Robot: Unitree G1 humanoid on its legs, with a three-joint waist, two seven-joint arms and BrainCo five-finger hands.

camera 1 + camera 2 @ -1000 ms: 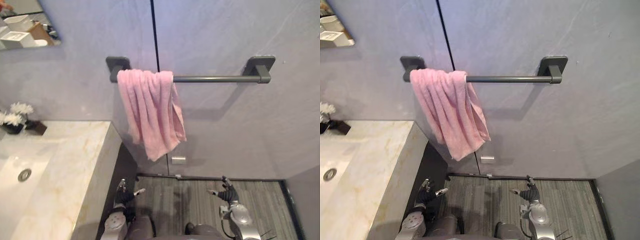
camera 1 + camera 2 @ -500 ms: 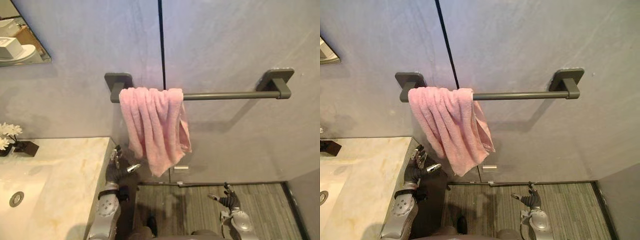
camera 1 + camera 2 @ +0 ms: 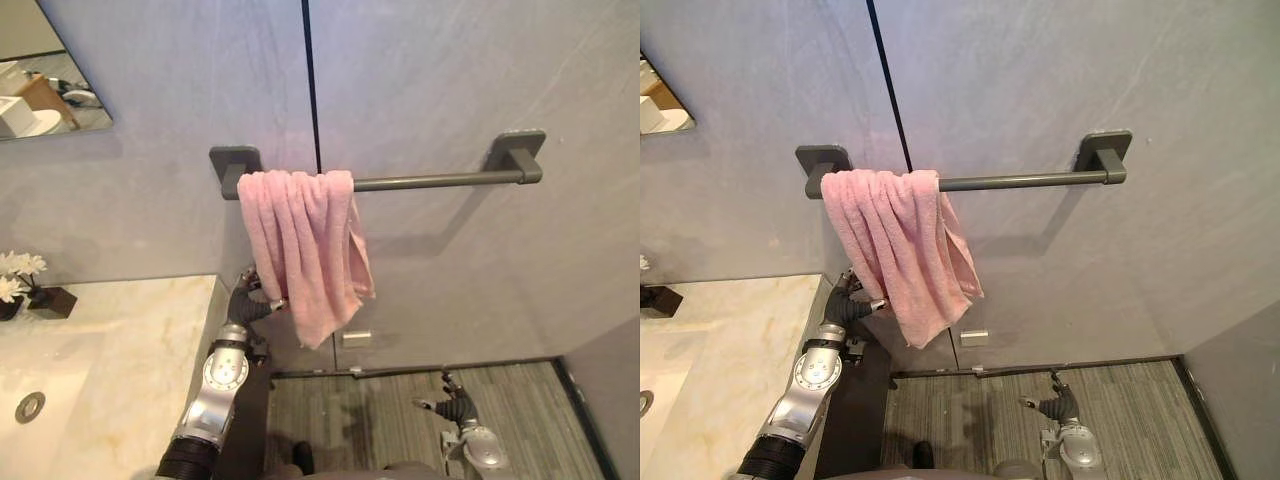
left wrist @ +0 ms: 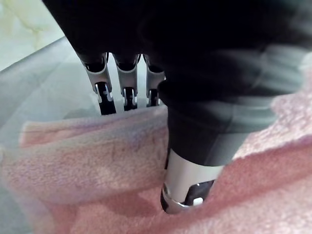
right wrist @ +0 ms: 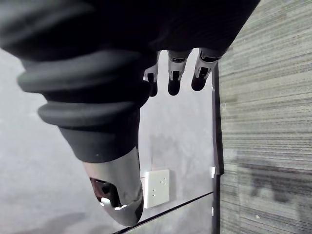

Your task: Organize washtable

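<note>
A pink towel (image 3: 300,240) hangs bunched over the left end of a dark towel bar (image 3: 430,181) on the grey wall. My left hand (image 3: 250,300) is raised to the towel's lower left edge. In the left wrist view its straight fingers (image 4: 127,83) reach behind a fold of the towel (image 4: 97,151), and its thumb (image 4: 187,180) lies on the front of the cloth. My right hand (image 3: 455,400) hangs low over the floor, open and holding nothing, its thumb (image 5: 114,185) apart from the fingers.
A marble counter (image 3: 130,350) with a sunken sink and drain (image 3: 30,406) stands at the left, its corner just left of the towel. White flowers in a dark pot (image 3: 20,285) sit at its back. A mirror (image 3: 50,90) hangs above. A wall socket (image 3: 357,338) sits low, above a striped floor (image 3: 400,420).
My left hand has risen from beside the counter's edge up to the towel's lower edge and slid round it. The camera has shifted a little. The right hand stays low.
</note>
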